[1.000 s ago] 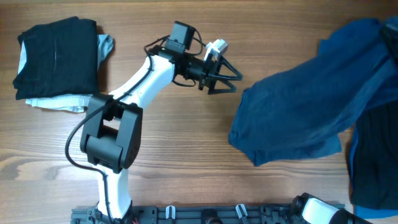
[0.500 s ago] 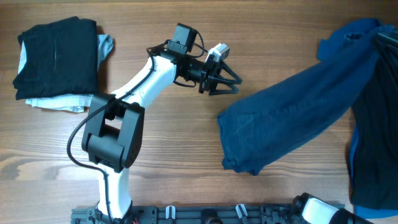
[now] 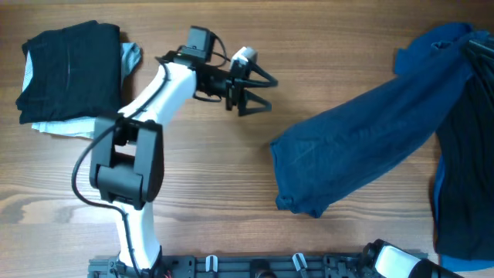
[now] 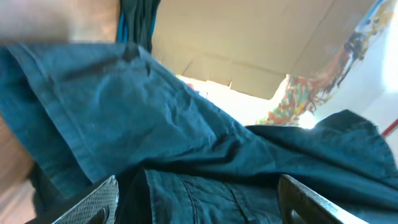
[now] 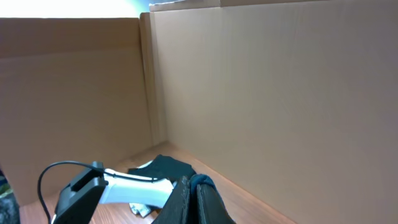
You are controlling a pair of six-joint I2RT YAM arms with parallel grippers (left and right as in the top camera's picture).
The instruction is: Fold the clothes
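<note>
**Overhead view, with both wrist views.** The dark blue shorts hang from the raised right gripper above the right half of the wooden tabletop. Their lower end is bunched near the centre, and their upper end is drawn toward the far right corner. There the right gripper has its fingers pressed together on a fold of the blue cloth (plain in the right wrist view only; overhead, the spot sits at the frame's edge). The left gripper is to the left of the shorts and apart from them, jaws spread wide and holding nothing. In its wrist view the two fingers frame the garment's seams and hem. A folded black garment rests on a pale grey-white garment at the far left corner. Another black garment lies at the right edge. Cardboard walls back the scene.
</note>
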